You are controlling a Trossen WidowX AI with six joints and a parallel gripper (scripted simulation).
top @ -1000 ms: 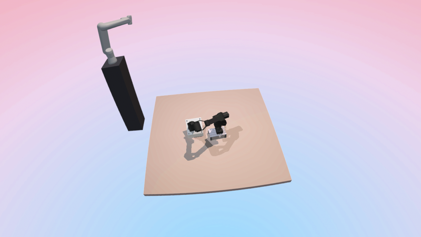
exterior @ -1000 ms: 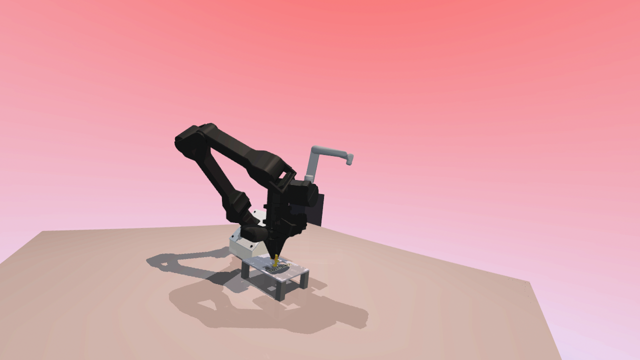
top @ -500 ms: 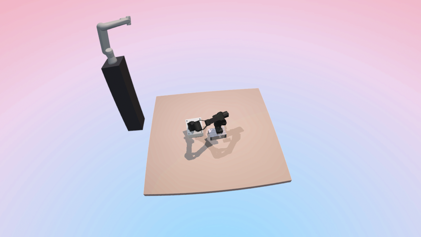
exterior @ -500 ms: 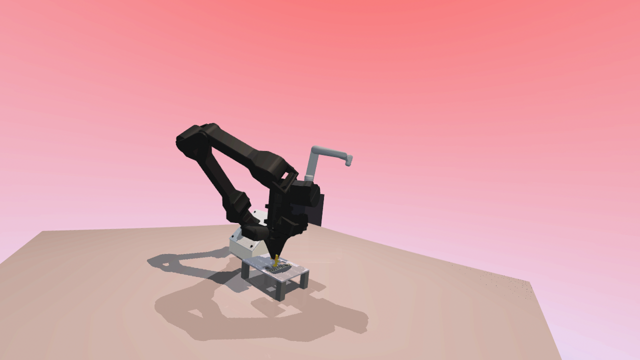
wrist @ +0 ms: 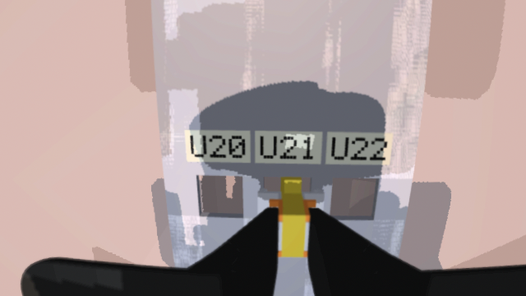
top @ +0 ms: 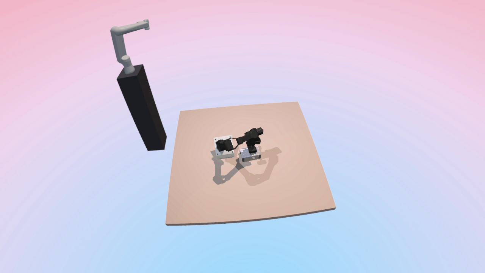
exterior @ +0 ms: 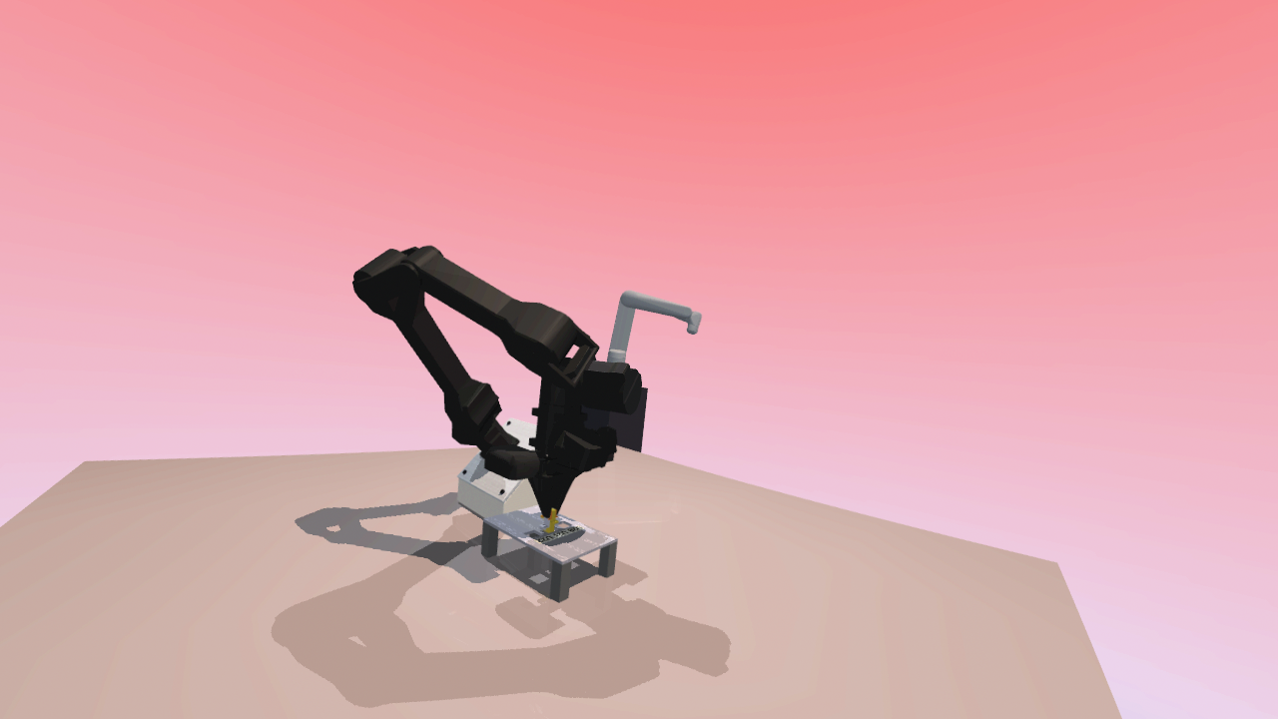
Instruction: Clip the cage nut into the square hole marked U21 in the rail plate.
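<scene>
End effector (exterior: pixel 548 513) (wrist: pixel 292 219): nearly closed, gripping yellow-orange cage nut (exterior: pixel 552 520) (wrist: pixel 293 234); rail plate (top: pixel 244 151) (exterior: pixel 585 541) (wrist: pixel 288 111) below, raised above desk (top: pixel 251 200) (exterior: pixel 849 607) (wrist: pixel 74 123).

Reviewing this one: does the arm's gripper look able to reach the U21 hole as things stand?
Probably yes: the gripper, shut on the yellow-and-orange cage nut, is at the U21 hole, with nothing visible between, though the nut partly hides it.

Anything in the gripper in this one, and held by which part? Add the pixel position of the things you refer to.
Yes: the cage nut (exterior: pixel 552 520) (wrist: pixel 293 234), pinched by its two opposite sides between the gripper's (exterior: pixel 548 514) (wrist: pixel 293 210) fingertips.
</scene>
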